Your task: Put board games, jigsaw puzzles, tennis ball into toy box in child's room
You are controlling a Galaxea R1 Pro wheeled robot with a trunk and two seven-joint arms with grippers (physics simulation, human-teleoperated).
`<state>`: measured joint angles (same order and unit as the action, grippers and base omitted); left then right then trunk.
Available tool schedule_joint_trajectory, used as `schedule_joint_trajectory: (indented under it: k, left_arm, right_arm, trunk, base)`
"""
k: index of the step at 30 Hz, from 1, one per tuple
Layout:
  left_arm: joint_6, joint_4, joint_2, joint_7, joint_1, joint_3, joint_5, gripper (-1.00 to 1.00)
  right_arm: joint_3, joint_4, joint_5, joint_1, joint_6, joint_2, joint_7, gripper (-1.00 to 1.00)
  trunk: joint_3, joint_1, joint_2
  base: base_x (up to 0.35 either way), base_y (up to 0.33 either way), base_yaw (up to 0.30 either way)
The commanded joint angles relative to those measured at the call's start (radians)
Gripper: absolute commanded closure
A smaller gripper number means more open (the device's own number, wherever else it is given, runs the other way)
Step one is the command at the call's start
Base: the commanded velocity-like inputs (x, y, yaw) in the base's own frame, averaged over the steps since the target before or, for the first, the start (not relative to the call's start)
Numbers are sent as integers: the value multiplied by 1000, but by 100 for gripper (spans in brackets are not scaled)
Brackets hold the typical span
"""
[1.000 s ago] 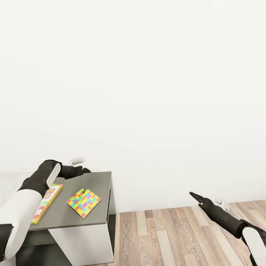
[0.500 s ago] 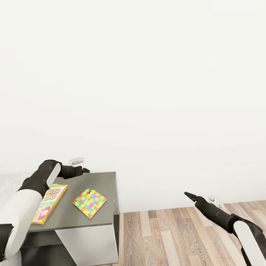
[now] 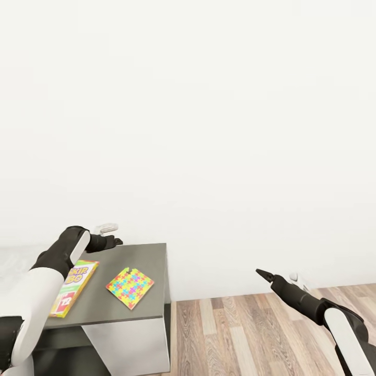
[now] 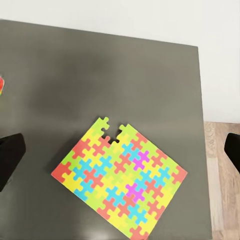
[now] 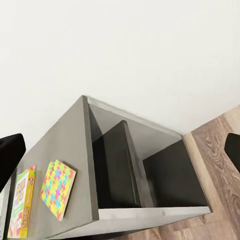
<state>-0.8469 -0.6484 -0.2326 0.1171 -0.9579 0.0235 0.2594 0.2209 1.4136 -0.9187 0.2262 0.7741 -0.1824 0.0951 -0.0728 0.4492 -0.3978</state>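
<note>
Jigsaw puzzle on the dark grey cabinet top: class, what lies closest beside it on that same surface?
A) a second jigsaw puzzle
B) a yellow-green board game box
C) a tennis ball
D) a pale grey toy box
B: in the head view the jigsaw puzzle lies flat on the cabinet top, with the yellow-green board game box just beside it, apart from it.

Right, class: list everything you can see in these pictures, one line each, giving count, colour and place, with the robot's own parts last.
Jigsaw puzzle: one, multicoloured, flat on the cabinet top, right of the board game.
Board game: one, yellow-green with red marks, near the cabinet top's left edge, partly behind the left arm.
Cabinet: one, dark grey top, against the wall; open compartments on its side.
Wall: white.
Floor: wood planks, right of the cabinet.
Left gripper: black, open, above the cabinet top.
Right gripper: black, open, over the floor.
</note>
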Motion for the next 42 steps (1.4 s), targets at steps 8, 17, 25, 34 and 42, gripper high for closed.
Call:
schedule_joint_trajectory:
  k: [8,17,25,34,42]
  left_arm:
    - [0,0,1,2,-1,3,0,-100]
    - [1,0,12,2,-1,4,-2,-100]
    - [2,0,15,3,-1,5,-2,-100]
    - [2,0,15,3,-1,6,-1,-100]
    - [2,0,16,3,-1,6,-1,-100]
  right_arm:
    - [2,-3,2,1,7,0,6,-100]
    - [0,-6,2,1,7,0,6,-100]
    - [0,-7,3,2,8,1,6,-100]
    - [0,-8,3,2,7,1,6,-100]
    - [0,-8,3,2,7,1,6,-100]
  trunk:
    - [-8,1,-2]
    - [-23,1,-2]
    - [-36,1,-2]
    - [-51,1,-2]
    - [-64,1,-2]
  base:
    - [84,64,0]
    - [26,3,0]
    - [41,0,0]
    - [2,0,0]
    - [26,3,0]
